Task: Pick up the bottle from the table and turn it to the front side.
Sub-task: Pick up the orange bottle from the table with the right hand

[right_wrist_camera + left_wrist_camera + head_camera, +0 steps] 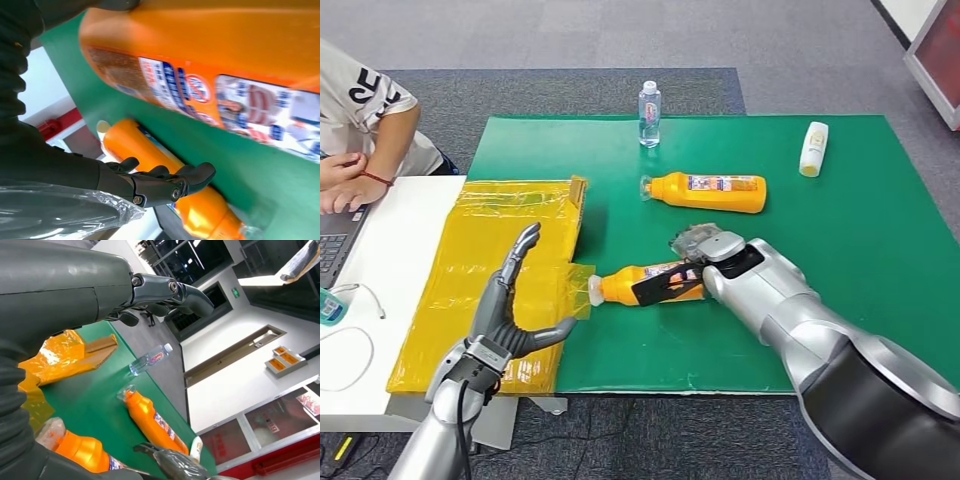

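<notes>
Nearest on the left, the robot's silver left hand (509,320) hovers with fingers spread wide and empty above the crinkled yellow plastic-wrapped cardboard sheet (501,250). To its right, the right hand (697,262) lies over the near orange plastic bottle (641,284), its black wrist camera mount hanging over the label; the fingers are open beyond the bottle. The bottle lies on its side on the green table mat (848,250), apparently unlifted, so lifting and turning remain. Farther off lie a second orange bottle (709,192), a small white bottle (813,149) and a clear water bottle (649,113).
</notes>
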Motion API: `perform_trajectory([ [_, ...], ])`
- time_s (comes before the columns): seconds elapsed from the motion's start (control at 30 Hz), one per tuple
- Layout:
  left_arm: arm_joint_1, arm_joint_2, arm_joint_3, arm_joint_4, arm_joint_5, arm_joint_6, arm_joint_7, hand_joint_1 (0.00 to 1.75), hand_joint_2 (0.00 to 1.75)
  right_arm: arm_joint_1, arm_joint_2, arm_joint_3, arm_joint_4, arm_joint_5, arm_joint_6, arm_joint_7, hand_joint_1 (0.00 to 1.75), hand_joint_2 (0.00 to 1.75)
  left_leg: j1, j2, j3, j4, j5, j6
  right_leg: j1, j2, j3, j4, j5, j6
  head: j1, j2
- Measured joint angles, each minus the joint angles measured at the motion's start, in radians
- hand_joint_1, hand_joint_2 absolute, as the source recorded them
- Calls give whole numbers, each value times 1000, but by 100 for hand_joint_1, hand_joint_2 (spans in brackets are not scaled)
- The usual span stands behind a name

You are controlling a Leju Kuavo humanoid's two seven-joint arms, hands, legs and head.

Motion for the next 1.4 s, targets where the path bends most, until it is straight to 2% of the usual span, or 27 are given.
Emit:
perform_trajectory([
  [0.43,-14,6,7,0,35,1,0,0,175,-2,2,-12,26,27,108,-4,0,175,0,0,0,0,0,0,0,0,0,0,0,0,0,0],
  [0.8,-30,17,7,0,59,9,0,0,175,6,6,-16,40,48,143,5,0,175,0,0,0,0,0,0,0,0,0,0,0,0,0,0],
  [1.27,-39,30,6,0,89,15,0,0,175,19,3,-66,48,16,92,-23,1,175,0,0,0,0,0,0,0,0,0,0,0,0,0,0],
  [1.3,-40,31,6,0,90,16,0,0,175,20,1,-71,48,10,82,-25,9,175,0,0,0,0,0,0,0,0,0,0,0,0,0,0],
  [1.4,-39,33,5,0,93,21,0,0,175,24,-14,-96,49,-17,39,-36,138,175,0,0,0,0,0,0,0,0,0,0,0,0,0,0],
])
